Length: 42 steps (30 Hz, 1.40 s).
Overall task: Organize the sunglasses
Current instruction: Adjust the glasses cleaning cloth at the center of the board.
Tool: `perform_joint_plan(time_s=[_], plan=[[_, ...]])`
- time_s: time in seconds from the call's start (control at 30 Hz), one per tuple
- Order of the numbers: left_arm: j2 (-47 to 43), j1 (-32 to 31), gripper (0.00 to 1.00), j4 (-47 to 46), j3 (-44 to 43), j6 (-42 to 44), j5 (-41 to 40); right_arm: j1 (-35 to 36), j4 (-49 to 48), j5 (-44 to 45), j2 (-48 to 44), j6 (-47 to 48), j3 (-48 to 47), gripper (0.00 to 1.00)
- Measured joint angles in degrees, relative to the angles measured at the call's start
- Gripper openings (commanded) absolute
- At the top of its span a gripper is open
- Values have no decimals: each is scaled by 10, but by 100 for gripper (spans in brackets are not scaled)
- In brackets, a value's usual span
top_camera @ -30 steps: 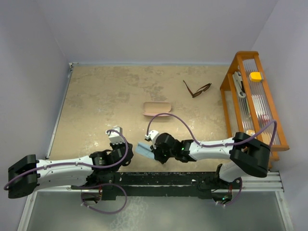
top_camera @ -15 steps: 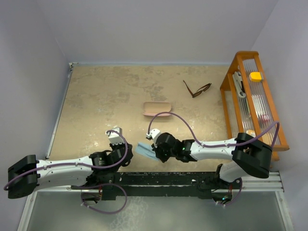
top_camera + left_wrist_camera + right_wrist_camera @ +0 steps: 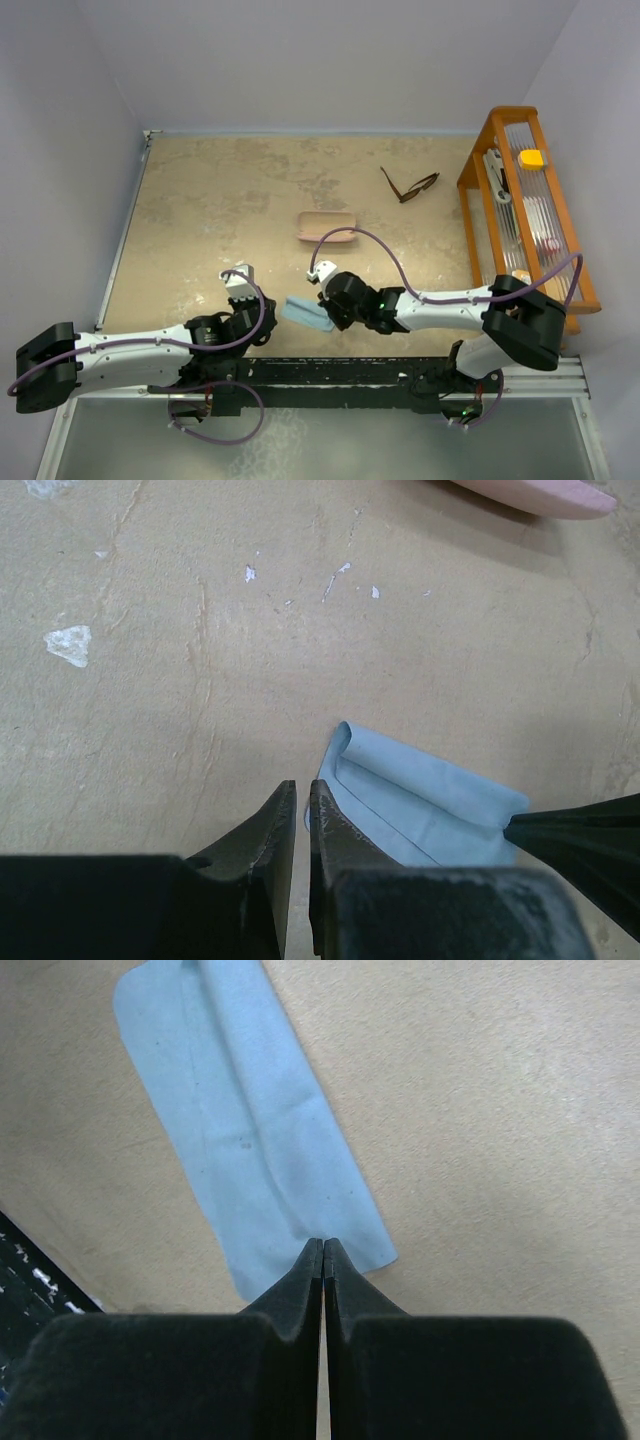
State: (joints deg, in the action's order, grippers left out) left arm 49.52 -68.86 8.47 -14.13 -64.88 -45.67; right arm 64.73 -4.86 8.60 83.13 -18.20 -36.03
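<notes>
- far left: black two-finger left gripper (image 3: 302, 790), clenched to a thin slit with nothing between the fingers, tips low over the speckled tan tabletop (image 3: 200, 200), just beside the near-left end of the light blue square cloth (image 3: 420, 800).
- just right of that: the cloth itself, folded into a loose strip with a soft crease along it, flat on the table near the arm bases.
- next: black two-finger right gripper (image 3: 322, 1245), fully clenched, tips meeting the cloth's edge; cannot tell whether a pinch of fabric is caught there.
- beyond, mid-table: pink oblong case (image 3: 326, 224), open by the look of it, long axis left to right, apart from the cloth and from both grippers.
- further right and deeper: the small thin-framed dark brown sunglasses (image 3: 409, 186), alone on the far right part of the table, well apart from both grippers, near but not touching the orange wooden rack (image 3: 478, 150).
- key relation: up and to the right of the right gripper; front running diagonally, lower left to upper right, one slim temple arm splayed toward the upper left.
- judge the right arm the nearer; likely needs a long forward reach and jaws turned across that diagonal.
- look: dark lenses, temples unfolded, frame too thin to make out more.
</notes>
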Motion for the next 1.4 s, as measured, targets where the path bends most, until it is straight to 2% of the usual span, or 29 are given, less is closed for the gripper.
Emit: perform_joint_plan(time_s=[0.2, 0.47, 0.8, 1.4], plan=[[0, 0, 7, -3, 0, 0, 1, -7, 3, -2, 0, 9, -11, 1], [4, 0, 7, -8, 0, 0, 1, -7, 8, -23, -31, 21, -13, 28], [15, 0, 7, -15, 0, 0, 3, -2, 0, -82, -47, 22, -1, 32], [6, 0, 8, -15, 8, 0, 3, 12, -14, -96, -7, 24, 7, 37]])
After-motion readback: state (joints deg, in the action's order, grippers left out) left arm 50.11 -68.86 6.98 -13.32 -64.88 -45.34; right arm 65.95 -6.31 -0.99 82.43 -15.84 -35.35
